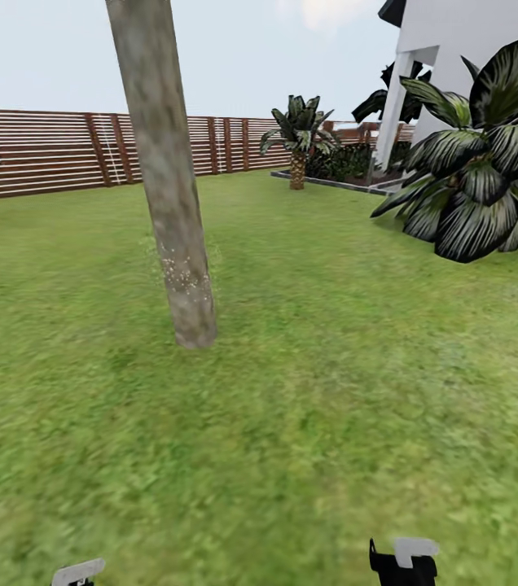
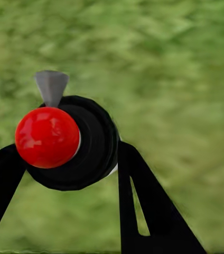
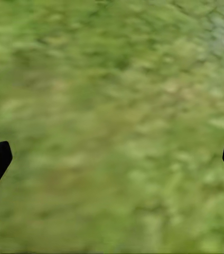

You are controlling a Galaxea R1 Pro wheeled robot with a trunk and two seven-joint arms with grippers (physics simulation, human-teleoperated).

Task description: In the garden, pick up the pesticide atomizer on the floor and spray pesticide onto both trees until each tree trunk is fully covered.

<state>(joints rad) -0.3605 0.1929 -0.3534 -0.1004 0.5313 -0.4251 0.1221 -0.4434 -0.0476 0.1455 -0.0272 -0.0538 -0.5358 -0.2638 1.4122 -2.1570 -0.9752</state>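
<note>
Left gripper (image 2: 64, 174) pinches the pesticide atomizer (image 2: 72, 140), fingers closed against its black body. Right gripper (image 3: 112, 159) spread wide, empty, over lawn (image 3: 112, 79). Tree trunk (image 1: 169, 203) ahead, white pesticide (image 1: 179, 273) specks low on it.

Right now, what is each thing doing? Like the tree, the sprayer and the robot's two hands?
tree trunk: upright, leaning slightly, white pesticide specks on its lower part only.
pesticide atomizer: held off the grass between black fingers, red knob facing the camera.
left gripper: shut on the atomizer.
right gripper: open, empty, over lawn.
</note>
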